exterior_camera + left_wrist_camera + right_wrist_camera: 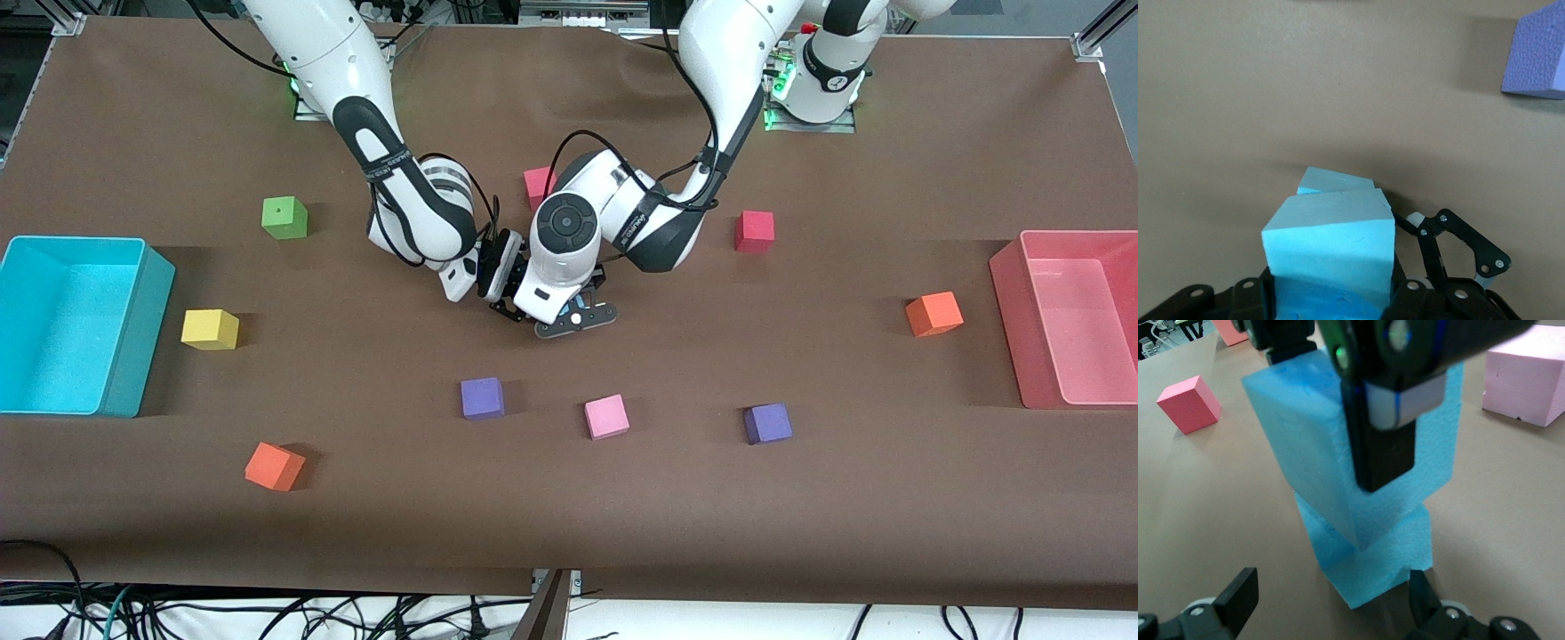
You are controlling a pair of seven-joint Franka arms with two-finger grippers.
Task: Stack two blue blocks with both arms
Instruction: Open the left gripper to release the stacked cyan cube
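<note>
Front view: you see both arms meet over the middle of the table [800, 498]. The left gripper [573, 322] and the right gripper [500, 283] hang side by side there, and their bodies hide both blue blocks from this camera. Count the rest: 2 purple cubes [482, 397] [767, 423], 2 orange cubes [275, 467] [933, 314], 2 red cubes [754, 231] [538, 187], 1 pink cube [606, 417], 1 yellow cube [210, 329], 1 green cube [284, 218], 1 cyan bin [133, 356] at the right arm's end and 1 pink bin [1009, 311] at the left arm's end.

Left wrist view: the left gripper [1331, 293] is clamped on the upper blue block [1331, 243]. The lower blue block [1335, 181] shows just past its top edge, on the table. 1 purple cube sits well apart.

Right wrist view: the upper blue block [1305, 433] sits on the lower blue block [1385, 553], twisted relative to it and overhanging at a corner. The right gripper [1331, 603] stands with jaws wide apart on either side of the lower block, gripping nothing; contact cannot be told.

Progress: judge the stack as placed but not released. You have left to open the left gripper, lift both arms clear and confirm that the 2 blocks stand alone.
</note>
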